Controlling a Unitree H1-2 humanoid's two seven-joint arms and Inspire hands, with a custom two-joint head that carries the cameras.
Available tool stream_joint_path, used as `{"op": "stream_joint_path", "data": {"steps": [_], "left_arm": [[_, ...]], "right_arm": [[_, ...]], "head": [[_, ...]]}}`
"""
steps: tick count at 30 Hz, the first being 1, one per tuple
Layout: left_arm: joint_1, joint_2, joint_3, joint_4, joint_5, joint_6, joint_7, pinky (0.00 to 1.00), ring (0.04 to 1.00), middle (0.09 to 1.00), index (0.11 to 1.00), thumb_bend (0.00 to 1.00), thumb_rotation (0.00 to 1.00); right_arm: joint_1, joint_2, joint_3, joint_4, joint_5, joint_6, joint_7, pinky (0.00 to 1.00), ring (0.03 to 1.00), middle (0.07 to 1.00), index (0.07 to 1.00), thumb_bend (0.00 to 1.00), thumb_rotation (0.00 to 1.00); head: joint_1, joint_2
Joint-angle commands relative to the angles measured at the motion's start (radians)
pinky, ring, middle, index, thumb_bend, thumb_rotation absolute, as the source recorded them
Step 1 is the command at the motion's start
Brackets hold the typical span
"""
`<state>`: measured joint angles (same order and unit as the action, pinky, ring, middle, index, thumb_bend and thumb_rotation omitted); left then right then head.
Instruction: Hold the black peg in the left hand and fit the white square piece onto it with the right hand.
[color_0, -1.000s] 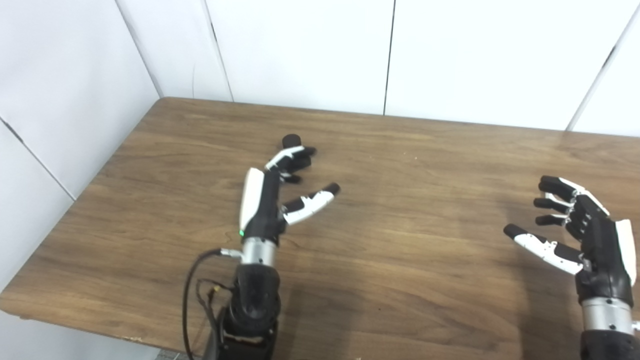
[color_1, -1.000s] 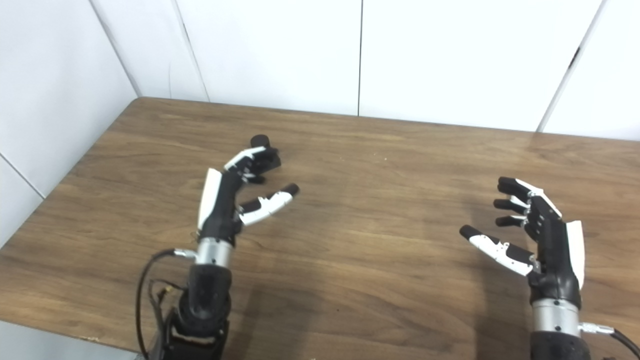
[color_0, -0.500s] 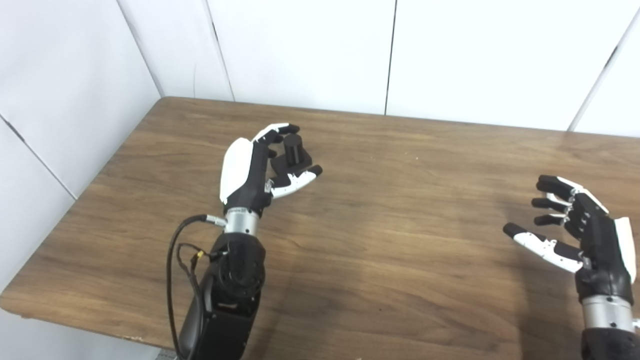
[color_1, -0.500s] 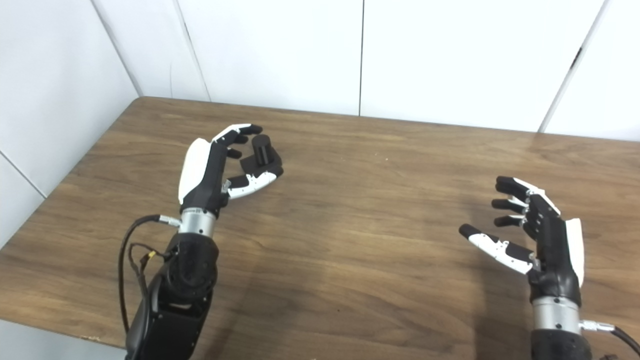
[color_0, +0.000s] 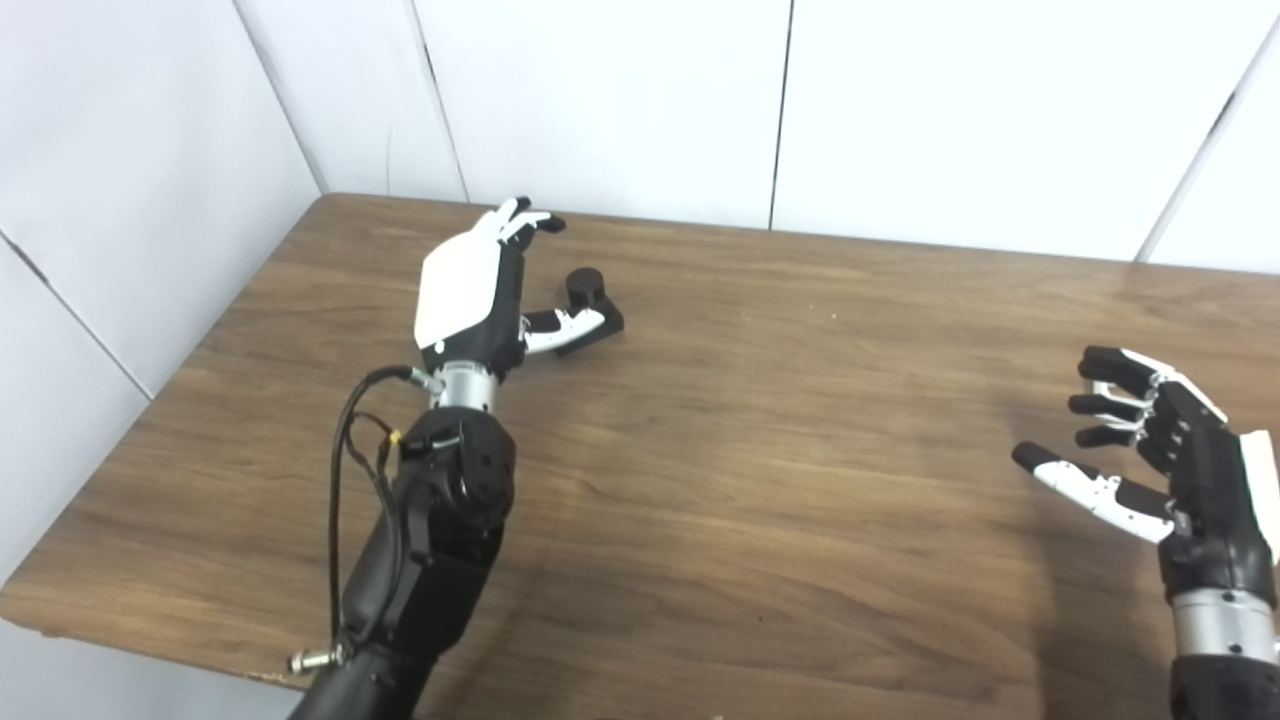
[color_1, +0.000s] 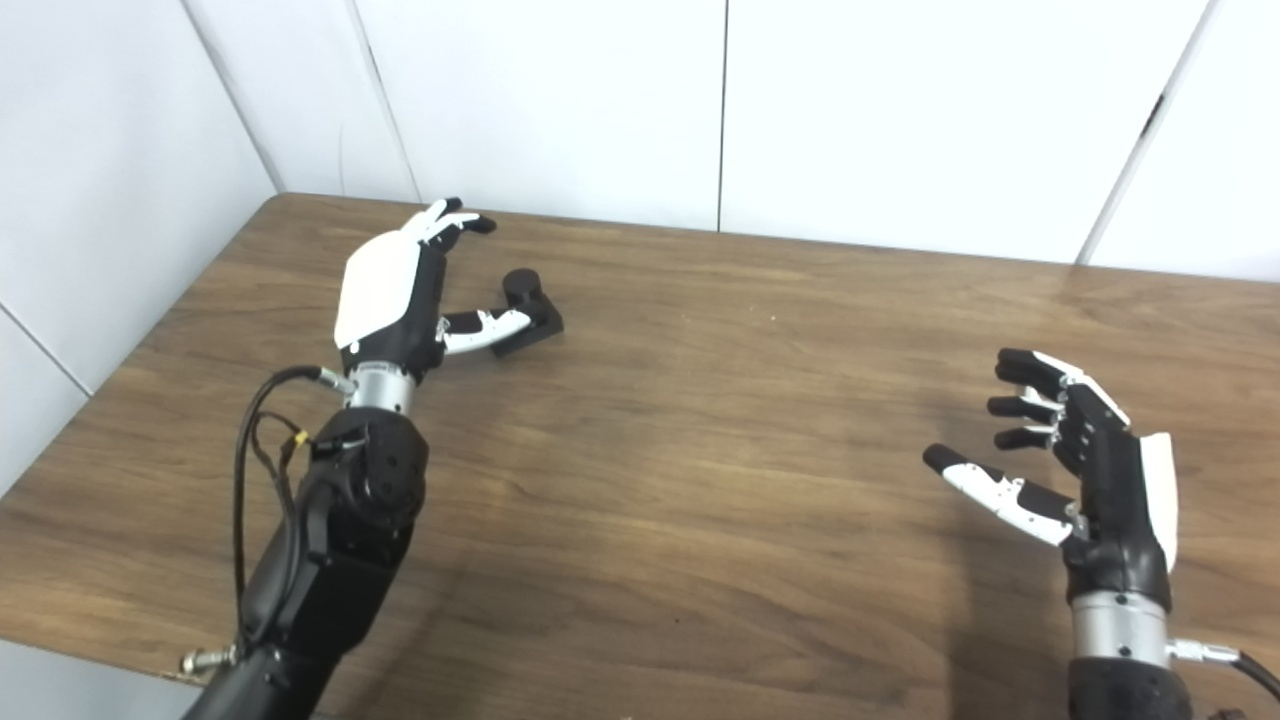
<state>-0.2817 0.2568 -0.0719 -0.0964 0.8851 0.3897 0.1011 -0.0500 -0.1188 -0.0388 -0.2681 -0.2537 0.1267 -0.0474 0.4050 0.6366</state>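
Beside the open left hand stands the black peg.

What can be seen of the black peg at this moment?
The black peg is a short matte black cylinder standing upright on a flat dark base that rests on the wooden table, toward the far left. The left hand is open beside it, thumb reaching along the near side of the base; whether they touch cannot be told. Nothing is fitted onto the peg.
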Motion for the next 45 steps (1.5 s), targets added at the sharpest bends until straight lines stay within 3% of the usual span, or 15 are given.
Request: {"op": "stream_joint_path", "data": {"steps": [1,10,19,31,45], "left_arm": [[-0.056,0.025,-0.008,0.01,0.042,0.014,0.009,0.94,0.99,0.979,0.764,0.77,0.35],[-0.113,0.052,-0.045,0.115,0.101,0.075,-0.04,1.0,1.0,1.0,0.798,0.84,0.44],[-0.134,0.048,-0.047,0.193,0.108,0.079,-0.094,1.0,1.0,1.0,0.789,0.96,0.52],[-0.148,0.051,-0.072,0.28,0.071,0.076,-0.09,1.0,1.0,1.0,0.766,0.95,0.51],[-0.166,0.061,-0.092,0.4,0.001,0.043,-0.02,1.0,1.0,1.0,0.733,0.86,0.44]], "right_arm": [[-0.024,-0.001,-0.002,-0.048,-0.004,0.0,-0.002,0.52,0.648,0.738,0.726,0.66,0.0],[-0.015,0.001,-0.003,-0.067,-0.002,0.014,-0.003,0.5,0.637,0.738,0.728,0.66,0.0],[-0.014,0.003,-0.003,-0.087,-0.014,0.043,-0.006,0.52,0.645,0.738,0.726,0.67,0.0],[-0.013,0.0,-0.004,-0.089,-0.017,0.043,-0.007,0.52,0.649,0.74,0.729,0.67,0.0],[-0.004,0.005,-0.005,-0.095,-0.022,0.044,-0.01,0.52,0.649,0.746,0.728,0.67,0.0]], "head": [[-0.001,0.002],[-0.011,0.008],[-0.021,0.011],[-0.031,0.015],[-0.042,0.013]]}}
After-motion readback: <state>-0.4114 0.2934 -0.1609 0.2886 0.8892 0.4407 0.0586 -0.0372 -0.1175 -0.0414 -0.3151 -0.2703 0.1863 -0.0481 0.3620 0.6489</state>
